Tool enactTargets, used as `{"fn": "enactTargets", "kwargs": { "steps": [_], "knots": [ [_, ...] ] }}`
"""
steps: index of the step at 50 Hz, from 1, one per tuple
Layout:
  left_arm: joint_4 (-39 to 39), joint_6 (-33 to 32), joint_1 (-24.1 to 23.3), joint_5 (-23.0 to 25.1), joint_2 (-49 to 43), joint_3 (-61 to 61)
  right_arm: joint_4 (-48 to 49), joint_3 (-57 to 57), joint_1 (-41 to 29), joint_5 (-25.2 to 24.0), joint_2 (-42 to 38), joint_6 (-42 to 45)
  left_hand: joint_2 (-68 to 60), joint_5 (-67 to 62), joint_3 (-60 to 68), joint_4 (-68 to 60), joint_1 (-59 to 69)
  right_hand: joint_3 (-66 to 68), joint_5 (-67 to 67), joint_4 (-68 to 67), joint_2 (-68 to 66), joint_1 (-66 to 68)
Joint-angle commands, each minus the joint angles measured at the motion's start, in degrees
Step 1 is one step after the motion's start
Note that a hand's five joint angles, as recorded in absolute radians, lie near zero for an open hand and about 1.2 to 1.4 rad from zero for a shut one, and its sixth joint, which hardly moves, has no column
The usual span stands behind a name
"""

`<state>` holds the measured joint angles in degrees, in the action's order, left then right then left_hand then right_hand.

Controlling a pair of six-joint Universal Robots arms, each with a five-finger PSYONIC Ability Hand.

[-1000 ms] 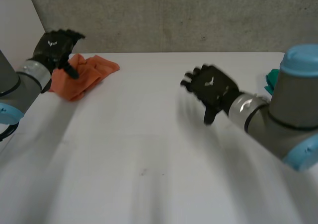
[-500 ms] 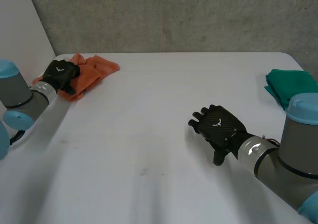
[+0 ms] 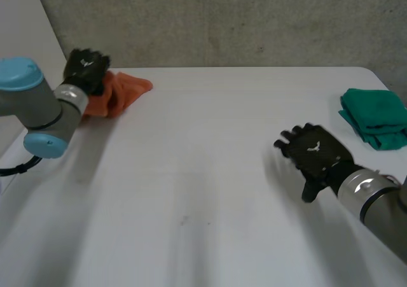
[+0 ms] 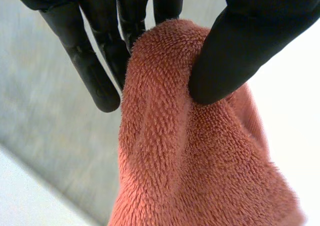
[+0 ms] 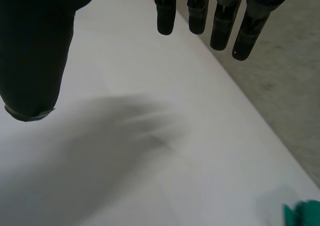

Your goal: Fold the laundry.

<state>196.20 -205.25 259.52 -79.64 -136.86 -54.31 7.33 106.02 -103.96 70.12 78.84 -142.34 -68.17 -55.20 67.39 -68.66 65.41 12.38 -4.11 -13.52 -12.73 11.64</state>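
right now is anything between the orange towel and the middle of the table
Nothing visible. The left hand pinches the orange towel at the far corner, and the table toward its middle is bare. The right hand and green cloth are off to the side.

Left robot hand (image 3: 86, 67) pinching, right robot hand (image 3: 315, 154) palm down, fingers straight
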Motion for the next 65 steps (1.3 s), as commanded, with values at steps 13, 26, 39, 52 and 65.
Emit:
{"fn": "enactTargets", "kwargs": {
  "steps": [13, 26, 39, 52, 65],
  "knots": [
    [0.68, 29.12, -29.43, 9.95, 27.54, -34.82, -0.38, -5.39, 2.79, 3.89, 1.5, -4.09, 56.92, 53.94, -56.13, 57.4, -54.16, -2.38, 4.11, 3.52, 2.73, -1.64],
    [-4.76, 27.63, -16.96, 6.08, 28.84, -32.44, -1.0, -5.65, 2.53, 3.71, 1.5, -4.09, 54.6, 51.63, -53.82, 55.09, -51.84, -2.38, 4.11, 3.52, 2.73, -1.64],
    [-9.78, 12.61, -15.27, 6.61, 22.17, -31.12, -17.78, -8.29, 0.6, 3.18, 1.85, -15.5, 51.9, 48.93, -51.12, 52.39, -49.14, -2.38, 4.11, 3.52, 2.73, -1.64],
    [-11.19, 5.04, -15.45, 6.52, 10.92, -24.88, -14.36, -4.16, 1.21, 3.45, -1.31, -24.13, 43.84, 40.86, -43.06, 44.32, -41.08, -2.38, 4.11, 3.52, 2.73, -1.64],
    [-7.51, 5.56, -16.41, 6.08, 4.76, -19.34, -9.35, 2.17, 0.16, 3.45, -2.81, -25.01, -11.78, -14.75, 12.56, -11.29, 14.54, -2.38, 4.11, 3.52, 2.73, -1.64]
  ]
}}
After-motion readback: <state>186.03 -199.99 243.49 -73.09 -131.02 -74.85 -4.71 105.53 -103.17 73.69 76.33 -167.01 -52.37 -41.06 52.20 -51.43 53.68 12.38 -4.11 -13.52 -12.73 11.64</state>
